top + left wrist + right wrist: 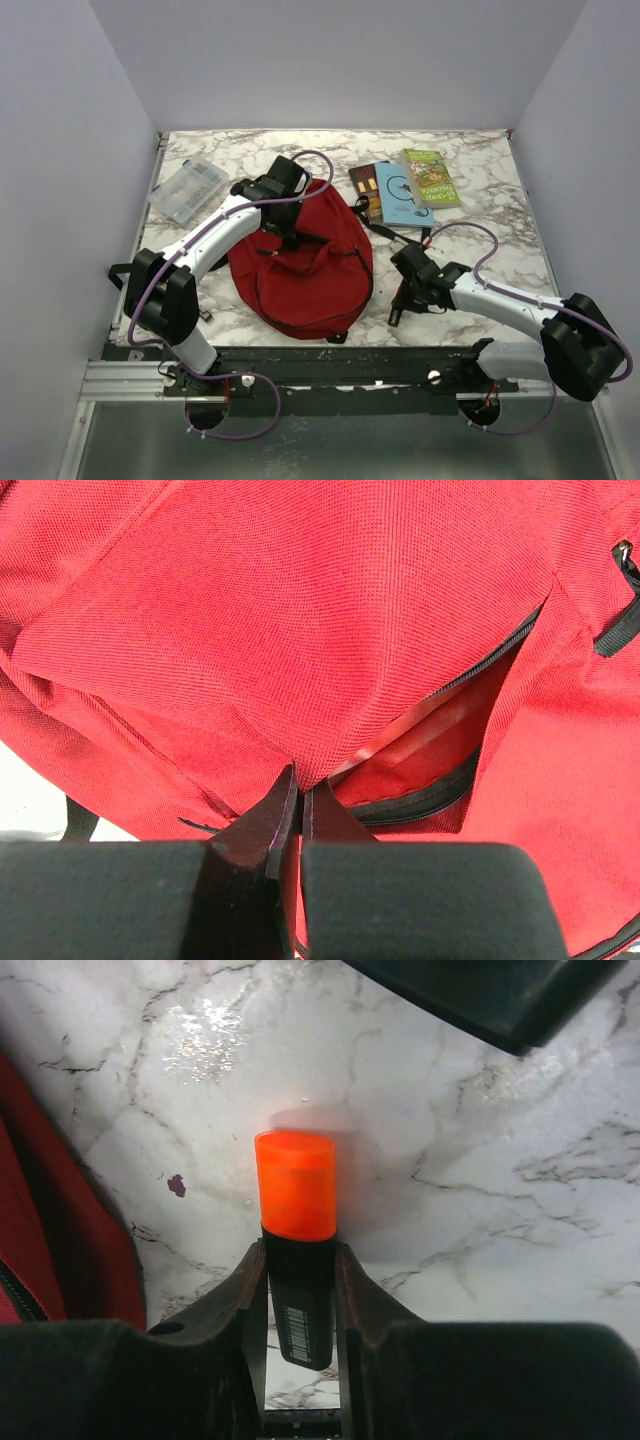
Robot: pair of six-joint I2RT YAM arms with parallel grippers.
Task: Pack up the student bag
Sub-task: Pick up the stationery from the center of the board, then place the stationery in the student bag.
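The marble worktop [500,200] carries the student bag [310,270] mid-frame. The left gripper [297,785], at the bag's upper edge, has its jaws pinched on fabric by the zipper [480,665]. The right gripper [300,1280], lower right, has its jaws clamping an orange-capped highlighter [295,1185].

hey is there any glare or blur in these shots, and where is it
Right wrist view: a bright glare patch on the marble table beyond the orange-capped highlighter, which is in focus; left wrist view: the student bag weave is sharp, no glare; top view: even light, soft shadows.
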